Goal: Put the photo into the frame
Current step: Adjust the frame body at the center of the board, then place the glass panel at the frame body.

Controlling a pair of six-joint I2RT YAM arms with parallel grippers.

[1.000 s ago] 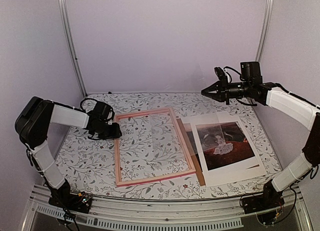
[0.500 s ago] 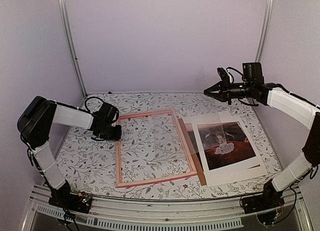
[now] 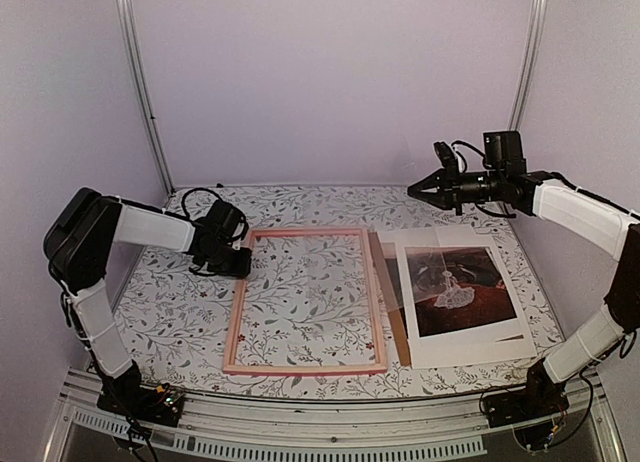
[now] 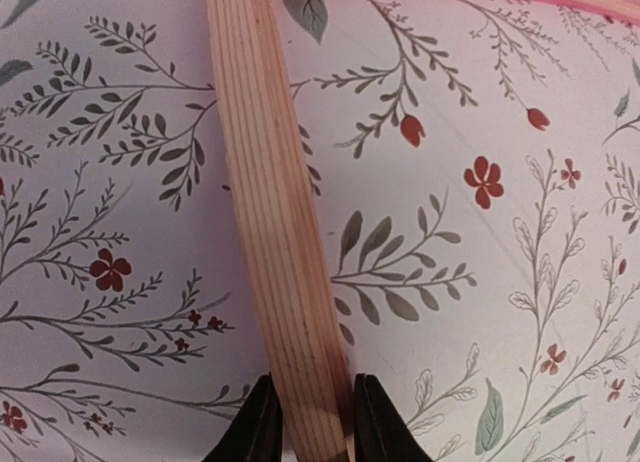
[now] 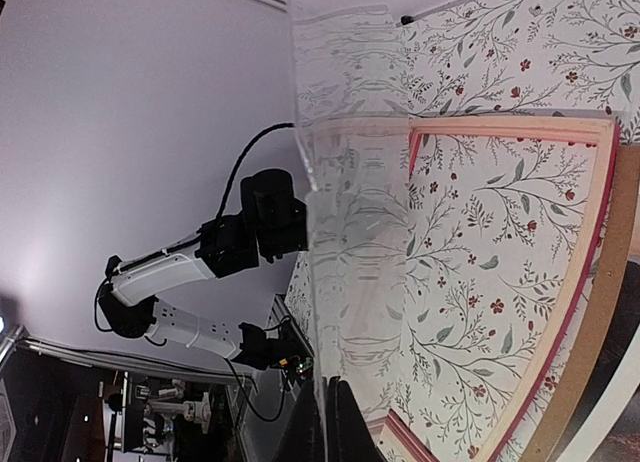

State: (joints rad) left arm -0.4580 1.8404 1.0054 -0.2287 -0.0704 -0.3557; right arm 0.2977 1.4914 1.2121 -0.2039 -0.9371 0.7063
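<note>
Top view: my left gripper [image 3: 240, 263] has just swung the frame [image 3: 237, 304] square, closer to the photo [image 3: 460, 292], which lies on the white mat [image 3: 470, 347].

Left wrist: clamped on the frame's wooden rail.

Right wrist: my right gripper [image 5: 335, 417] pinches a clear sheet [image 5: 350, 232] mid-air. That probably needs parking first.

The frame [image 3: 305, 230] lies flat on the flowered table [image 3: 170, 312], the left gripper [image 3: 243, 265] at its far left corner; the photo [image 3: 460, 287] lies near its right side; the raised right gripper [image 3: 413, 190] pinches a faint clear sheet [image 3: 437, 254].
</note>
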